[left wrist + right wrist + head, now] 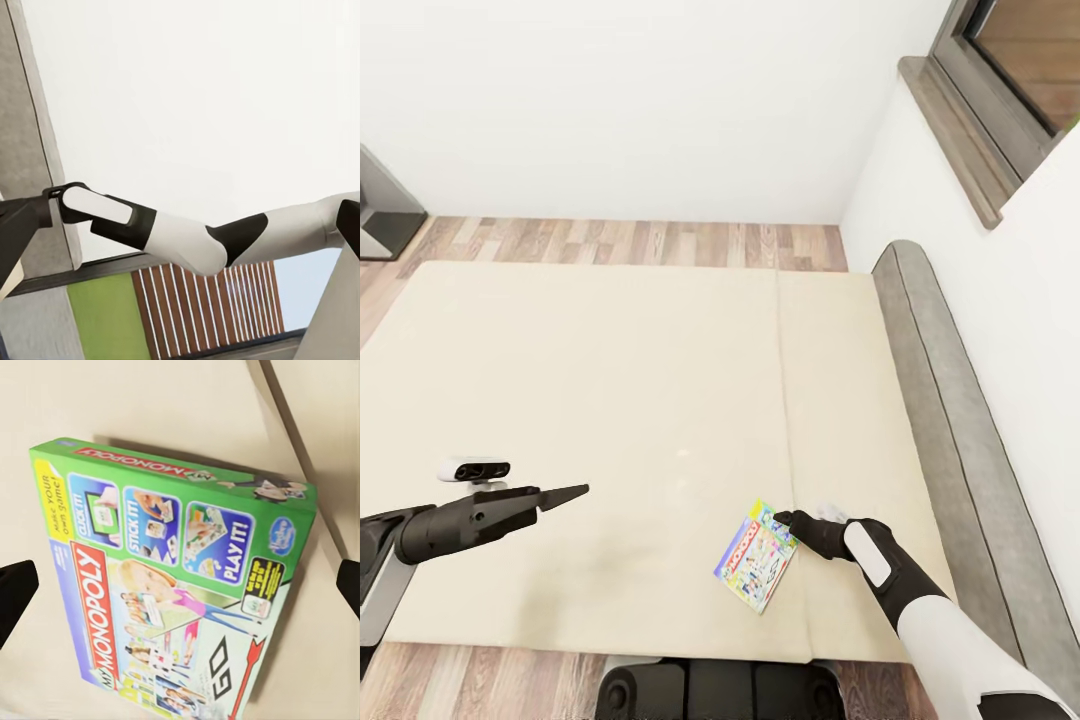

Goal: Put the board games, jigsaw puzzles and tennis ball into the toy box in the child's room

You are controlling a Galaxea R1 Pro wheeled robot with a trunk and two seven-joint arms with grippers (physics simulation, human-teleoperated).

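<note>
In the right wrist view the two dark fingertips [16,598] stand spread at either side, nothing between them but the board game [180,585] lying below; so the right gripper [788,520] is released and not yet grasping. In the head view this gripper hovers at the box's upper right corner, very near or perhaps touching (the angle does not let me decide); the box lies just to its left and toward the robot, flat on the bed [590,380], close to the mattress seam and the near edge. Its long axis runs diagonally, from the seam side down toward the robot's base. The left gripper [565,494] hangs well apart over the mattress, its fingers spread wide open; the right arm is clearly the nearer. The box is thin, rectangular, glossy printed cardboard in green, red and yellow; the mattress is matte cream cloth, the headboard [950,420] grey and padded.
</note>
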